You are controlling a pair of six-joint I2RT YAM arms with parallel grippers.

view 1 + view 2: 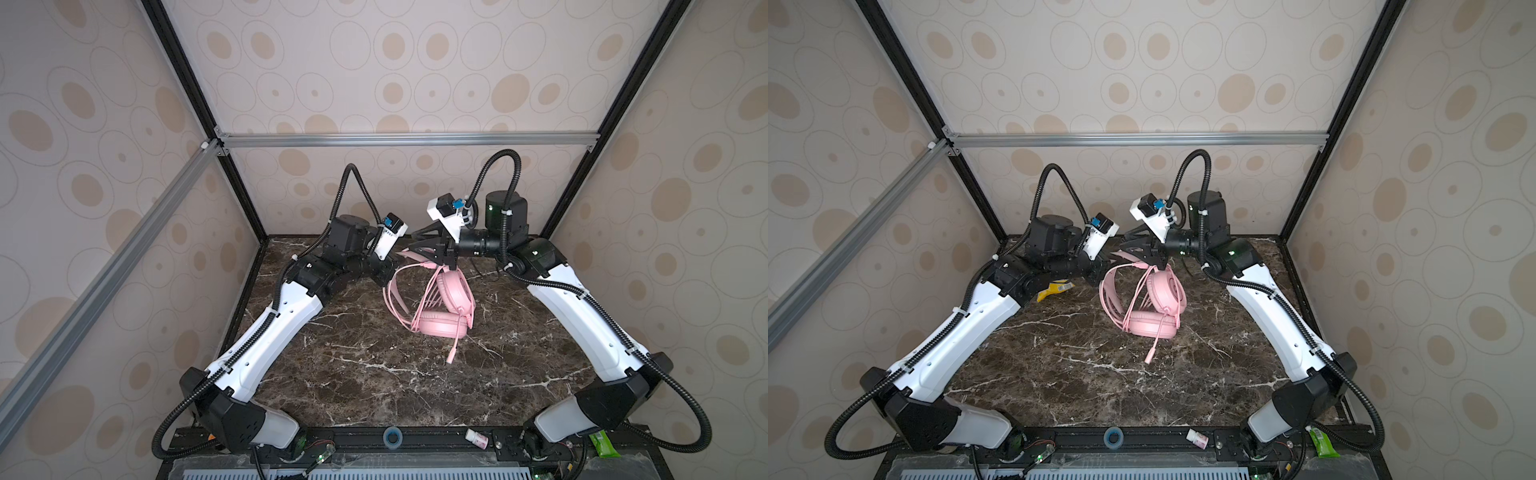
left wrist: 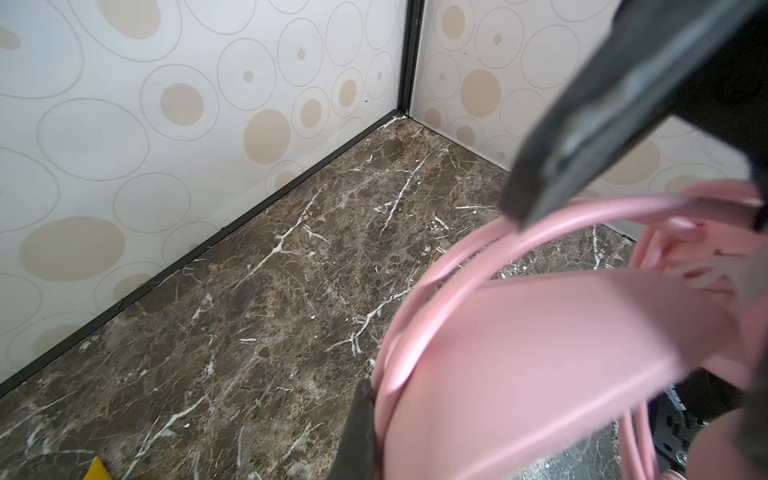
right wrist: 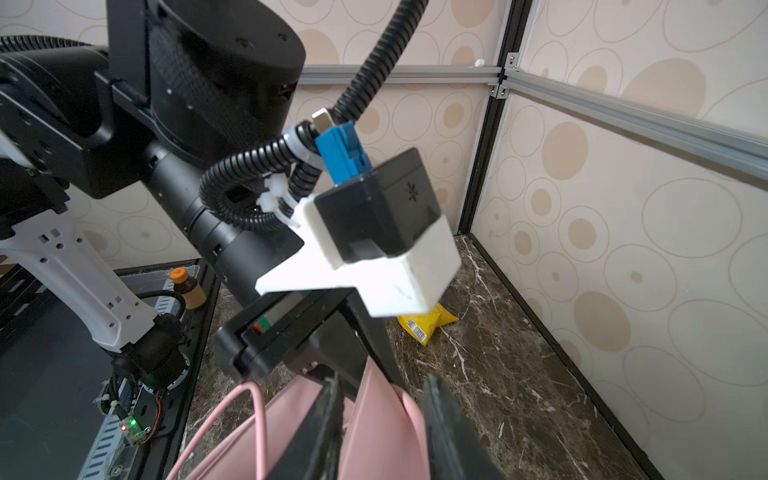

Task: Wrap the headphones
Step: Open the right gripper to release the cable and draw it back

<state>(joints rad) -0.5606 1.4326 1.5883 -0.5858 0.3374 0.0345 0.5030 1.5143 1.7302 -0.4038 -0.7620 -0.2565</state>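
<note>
Above table point(image 1: 1079, 374): headphones point(image 1: 1152, 324) rear-centre; on table: packet point(image 1: 1052, 289) to left.

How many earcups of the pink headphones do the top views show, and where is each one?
2. The back earcup is tilted, its outer face up; the front earcup hangs above the table right before it. Neither looks hidden.

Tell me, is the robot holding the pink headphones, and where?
Yes. The left gripper pinches the headphones by the headband wires; the right gripper looks open.
</note>
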